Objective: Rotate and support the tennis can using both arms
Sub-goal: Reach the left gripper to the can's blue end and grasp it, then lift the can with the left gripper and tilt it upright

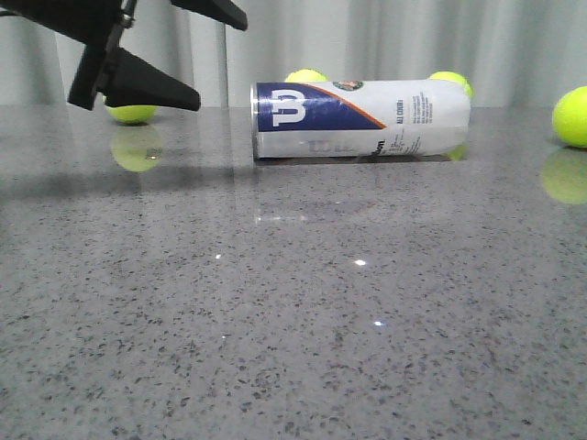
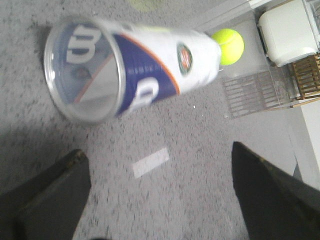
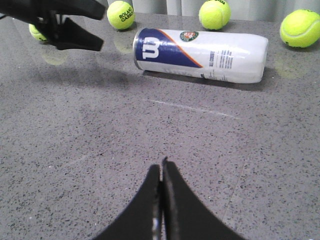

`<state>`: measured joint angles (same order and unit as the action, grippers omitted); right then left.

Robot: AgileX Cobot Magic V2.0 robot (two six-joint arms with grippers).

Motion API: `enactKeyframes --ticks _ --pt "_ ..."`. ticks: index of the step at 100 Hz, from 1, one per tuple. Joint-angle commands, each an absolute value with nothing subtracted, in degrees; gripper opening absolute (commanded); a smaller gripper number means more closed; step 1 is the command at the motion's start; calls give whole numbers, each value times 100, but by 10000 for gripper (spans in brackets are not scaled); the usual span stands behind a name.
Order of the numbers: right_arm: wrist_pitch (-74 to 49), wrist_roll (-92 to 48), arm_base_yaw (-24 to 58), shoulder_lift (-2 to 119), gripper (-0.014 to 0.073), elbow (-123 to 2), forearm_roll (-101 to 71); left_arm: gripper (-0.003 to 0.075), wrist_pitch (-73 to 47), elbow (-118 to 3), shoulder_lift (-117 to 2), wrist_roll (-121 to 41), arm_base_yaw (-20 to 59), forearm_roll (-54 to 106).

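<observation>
The tennis can (image 1: 362, 117) lies on its side on the grey speckled table (image 1: 293, 330), navy "W" end to the left. My left gripper (image 1: 220, 60) hovers above the table just left of that end, open, with nothing between its black fingers. In the left wrist view the tennis can (image 2: 150, 65) shows its clear lid end ahead of the open left gripper (image 2: 156, 150). My right gripper (image 3: 161, 167) is shut and empty, low over the near part of the table, well short of the tennis can (image 3: 200, 54). The left gripper (image 3: 103, 27) also shows in the right wrist view.
Yellow-green tennis balls lie around: one behind the left gripper (image 1: 131, 112), two behind the can (image 1: 305, 75) (image 1: 451, 82), one at the far right (image 1: 572, 116). A pale curtain hangs at the back. Beyond the table edge stands a white box (image 2: 287, 30).
</observation>
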<state>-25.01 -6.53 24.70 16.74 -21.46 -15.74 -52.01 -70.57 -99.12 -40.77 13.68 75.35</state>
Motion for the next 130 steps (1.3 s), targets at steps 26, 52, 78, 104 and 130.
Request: enactKeyframes --ticks 26,52,78,104,130 --pt "-2089 -705 2448 1710 -69 -2291 -1638 547 -5365 -8140 -10715 -4107 1888 8432" --pt "-2089 -705 2448 1710 -69 -2291 -1638 236 -5834 -8253 -10899 -4232 2041 8473" --pt "-2089 -705 2448 1710 -69 -2291 -1638 -18 -6053 -8253 -10899 -4240 2041 8514" --pt "-2089 -705 2448 1710 -69 -2291 -1638 -19 -6386 -8253 -10808 -5172 2041 9018" --pt "-2089 -705 2448 1710 -69 -2291 -1638 -19 -5926 -8253 -9805 -5551 2041 8633"
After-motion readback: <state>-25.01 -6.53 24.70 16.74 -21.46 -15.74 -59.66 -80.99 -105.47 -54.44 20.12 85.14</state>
